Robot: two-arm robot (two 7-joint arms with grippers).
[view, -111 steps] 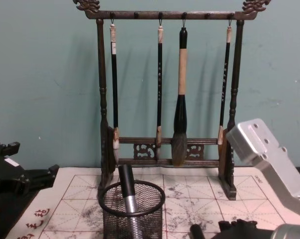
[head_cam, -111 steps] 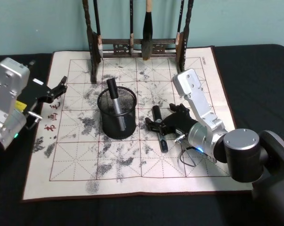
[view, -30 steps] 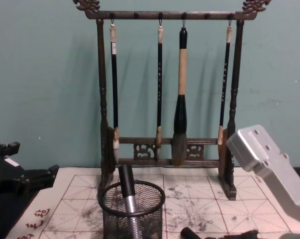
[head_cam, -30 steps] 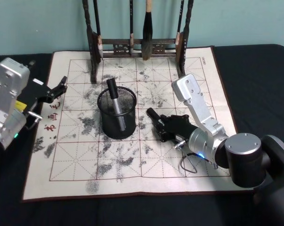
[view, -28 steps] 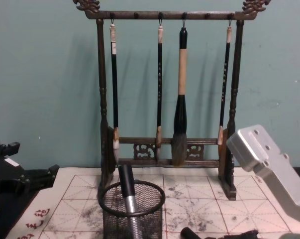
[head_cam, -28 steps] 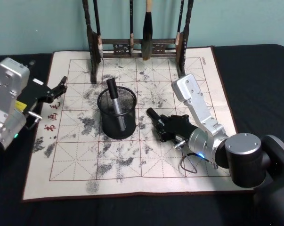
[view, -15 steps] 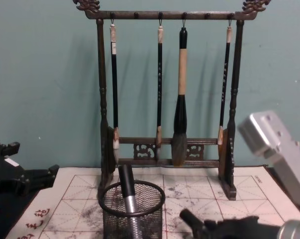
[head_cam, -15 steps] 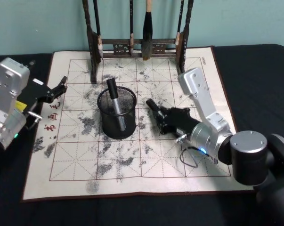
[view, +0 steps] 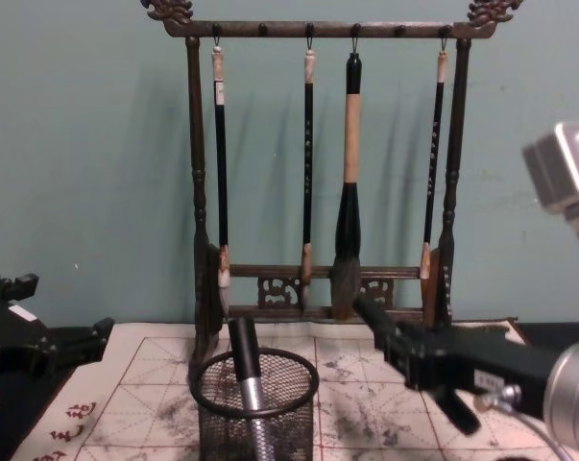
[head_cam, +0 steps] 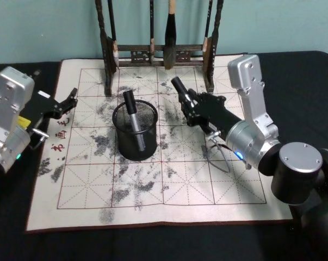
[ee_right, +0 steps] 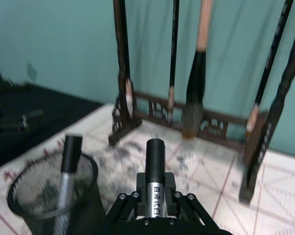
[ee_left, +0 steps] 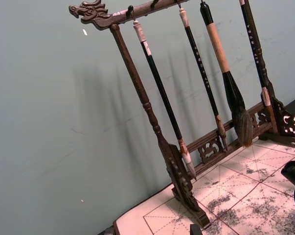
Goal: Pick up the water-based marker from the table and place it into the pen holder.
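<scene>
Head view: the right gripper (head_cam: 195, 110) is clenched on a black-capped, silver-barrelled water-based marker (head_cam: 181, 92), carried clear of the ink-stained white gridded practice mat (head_cam: 153, 190). The marker is tilted, its free end pointing up and back toward the tall dark wooden brush rack (head_cam: 158, 54). The small round black wire-mesh pen holder (head_cam: 125, 145) stands on the mat to the gripper's left, near but apart. A second, similar marker (head_cam: 132, 117) already leans inside it.

In the right wrist view the jaws pinch the barrel (ee_right: 155, 161) right at the base of the cap, with the cup (ee_right: 91, 178) ahead and lower.

The left gripper (head_cam: 66, 103) sits idle at the mat's left edge, jaws parted and empty.

Risks, as I judge them:
- The marker is far from upright. Lowered like this, it would strike the rim or the leaning marker instead of dropping in.
- The mesh cup looks light, so a sideways nudge from gripper or barrel could tip it.
- The raised end is close to the rack's right post, and a careless swing could clip it.
- With so much barrel overhanging the grip, it might pivot when tilted.
</scene>
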